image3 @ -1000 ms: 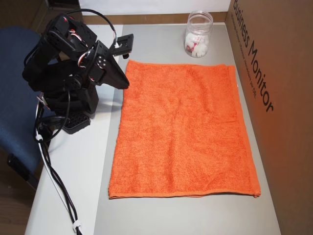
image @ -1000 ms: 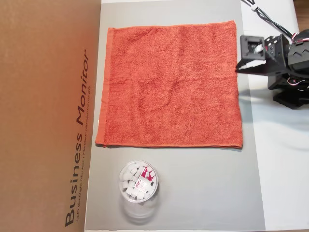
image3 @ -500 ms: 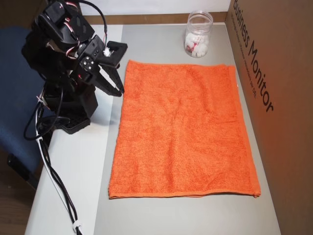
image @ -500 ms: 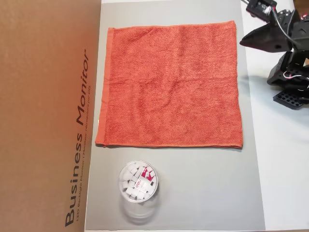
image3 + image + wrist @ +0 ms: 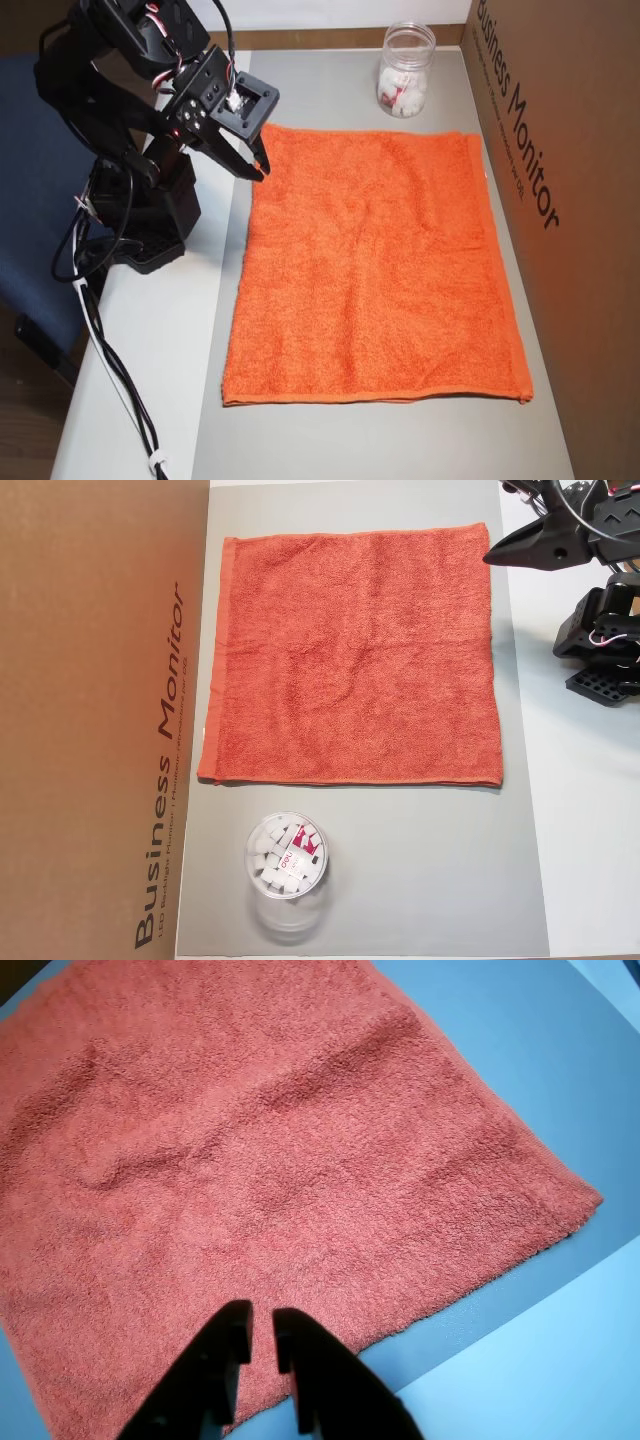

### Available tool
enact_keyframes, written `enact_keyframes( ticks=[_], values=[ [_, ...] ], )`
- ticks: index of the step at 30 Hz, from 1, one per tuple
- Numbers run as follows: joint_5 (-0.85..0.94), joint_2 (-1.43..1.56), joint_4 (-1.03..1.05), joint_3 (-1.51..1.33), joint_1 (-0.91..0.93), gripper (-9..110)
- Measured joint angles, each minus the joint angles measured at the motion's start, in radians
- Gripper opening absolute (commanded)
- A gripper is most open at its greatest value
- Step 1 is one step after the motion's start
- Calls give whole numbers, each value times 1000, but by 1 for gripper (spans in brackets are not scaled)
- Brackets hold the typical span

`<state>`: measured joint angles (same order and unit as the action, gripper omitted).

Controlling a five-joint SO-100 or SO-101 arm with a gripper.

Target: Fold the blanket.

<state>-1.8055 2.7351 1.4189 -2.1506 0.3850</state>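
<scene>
The blanket (image 5: 350, 660) is an orange-red terry towel lying flat and spread out on the grey mat (image 5: 420, 880). It also shows in the wrist view (image 5: 250, 1160) and in the other overhead view (image 5: 370, 270). My black gripper (image 5: 490, 556) hovers at the towel's edge near one corner, its tips just over the hem (image 5: 260, 170). In the wrist view the gripper (image 5: 262, 1325) has its fingers nearly together with only a thin gap. It holds nothing.
A clear jar (image 5: 285, 865) of small white packets stands on the mat beside the towel (image 5: 405, 70). A brown cardboard box (image 5: 90, 720) lines the far side of the mat. The arm's base (image 5: 140, 220) and cables (image 5: 110, 370) sit beside the mat.
</scene>
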Motion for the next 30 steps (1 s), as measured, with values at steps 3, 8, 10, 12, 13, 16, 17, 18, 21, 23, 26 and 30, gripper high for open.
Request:
enact_keyframes(
  ticks=[3, 8, 10, 12, 13, 16, 17, 18, 21, 23, 26, 30],
  values=[
    [-3, -3, 0, 0, -8, 1],
    [-11, -15, 0, 6, 35, 1],
    [-44, -17, 0, 17, 81, 3],
    [-78, -17, 0, 21, 112, 8],
    [-92, -17, 0, 21, 130, 11],
    [-138, -20, 0, 21, 190, 14],
    [-152, -20, 0, 21, 207, 15],
    [-163, -20, 0, 21, 229, 15],
    [-179, -37, 0, 21, 290, 15],
    [-183, -69, 0, 21, 333, 15],
    [-186, -132, -5, 21, 408, 15],
    [-186, -216, -87, 21, 506, 15]
  ],
)
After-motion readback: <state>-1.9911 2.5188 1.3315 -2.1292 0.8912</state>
